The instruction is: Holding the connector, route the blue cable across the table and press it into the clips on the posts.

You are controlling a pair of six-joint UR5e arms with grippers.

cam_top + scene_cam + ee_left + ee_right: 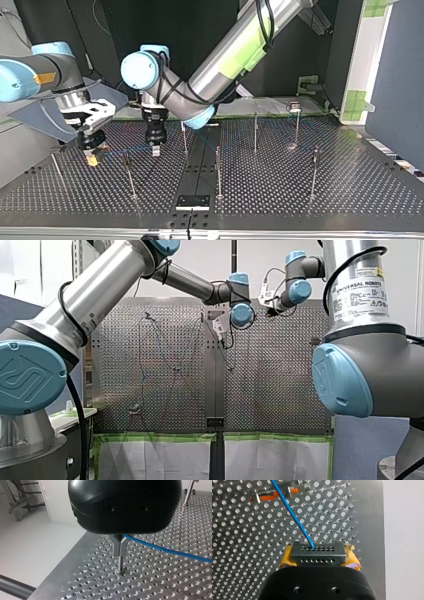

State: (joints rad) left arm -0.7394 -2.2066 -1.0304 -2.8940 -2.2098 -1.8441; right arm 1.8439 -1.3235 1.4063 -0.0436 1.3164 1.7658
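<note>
Right gripper (319, 557): black, rounded housing. Its yellow pads (352, 558) were clenched on the two short ends of the connector (316, 551).
Connector: a flat, matte, dark grey rectangular block with two rows of small round holes on its face. It was held low over the table (160, 580) near the table's edge, at the top view's left.
Blue cable (292, 517): thin, smooth and round. It left the connector's upper row of holes and ran straight away over the table.
Left gripper (121, 552): a glossy black domed housing. Its metal fingers (117, 546) were short and blunt and were pressed together about the blue cable, which came out at their root and slanted off across the table. The tips were well above the surface, at the upper end of a post.
Table: a dull silver plate with a regular grid of round holes.
Posts (218, 172): thin upright metal rods, standing well apart.
Clip (268, 497): an orange piece on a post ahead of the right gripper. The cable crossed it; whether it was seated could not be told.
</note>
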